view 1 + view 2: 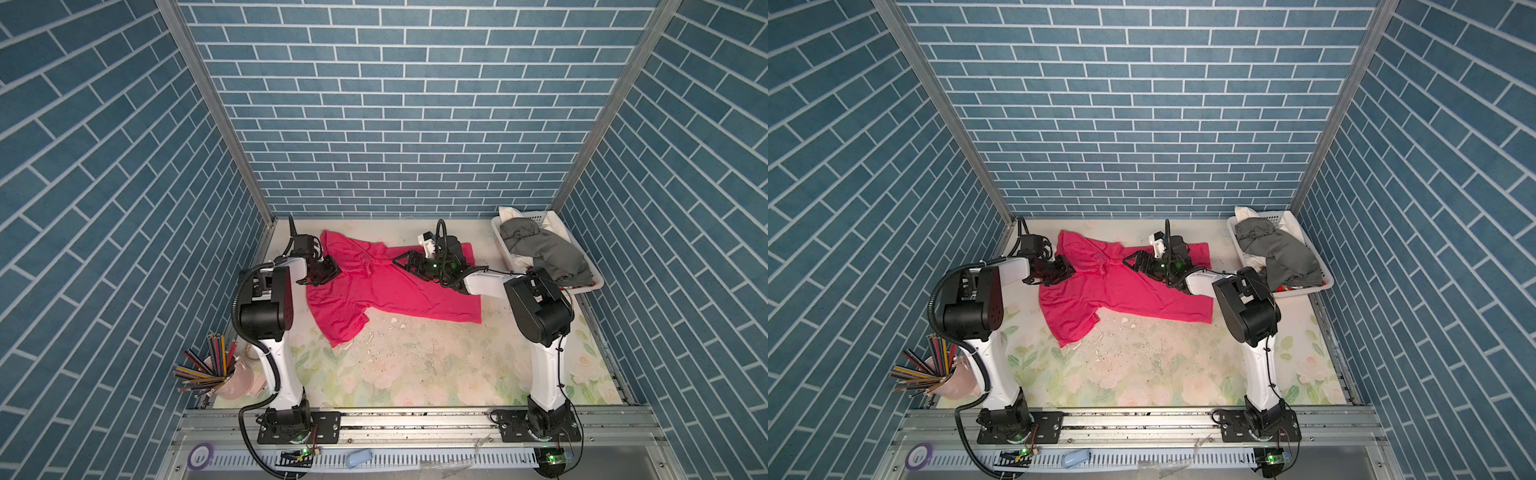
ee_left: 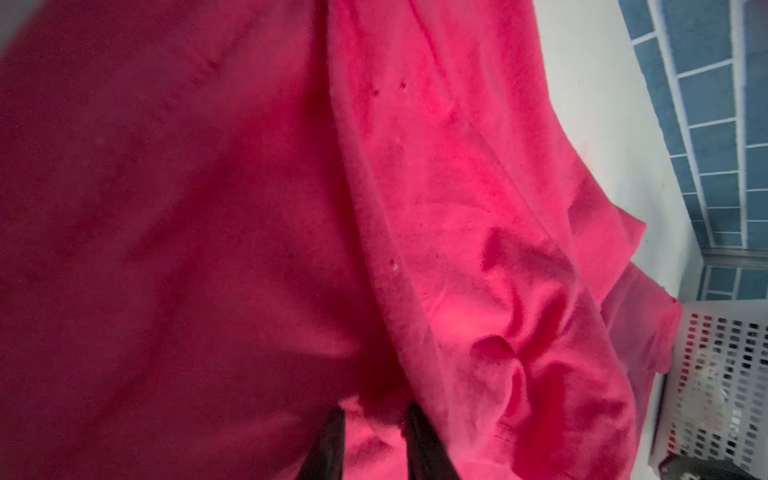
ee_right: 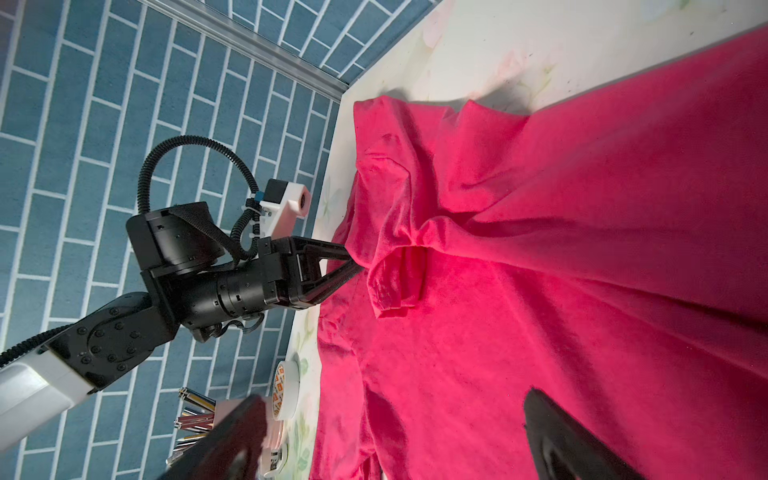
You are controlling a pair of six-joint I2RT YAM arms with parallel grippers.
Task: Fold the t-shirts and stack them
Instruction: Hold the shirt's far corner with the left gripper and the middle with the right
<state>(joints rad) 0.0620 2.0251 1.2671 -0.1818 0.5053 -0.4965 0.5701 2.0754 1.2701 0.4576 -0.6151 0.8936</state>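
Sprawling on your table (image 1: 436, 365), the pink t-shirt (image 1: 386, 291) lies wrinkled; right fingers (image 3: 561, 436) spread wide; left fingers (image 2: 419, 440), partly open.

No text can be read; the tape roll's (image 3: 286, 386) orange print is blurred.

You see blue brick-patterned walls (image 1: 415, 104) enclosing three sides. Below, a pale floral tabletop (image 1: 436, 374) meets an aluminium rail (image 1: 415, 428).

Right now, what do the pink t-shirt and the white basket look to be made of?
The pink t-shirt: soft matte knit fabric, probably cotton jersey; it creases and bunches. The white slotted basket: rigid, smooth moulded plastic, judging by its even slots.
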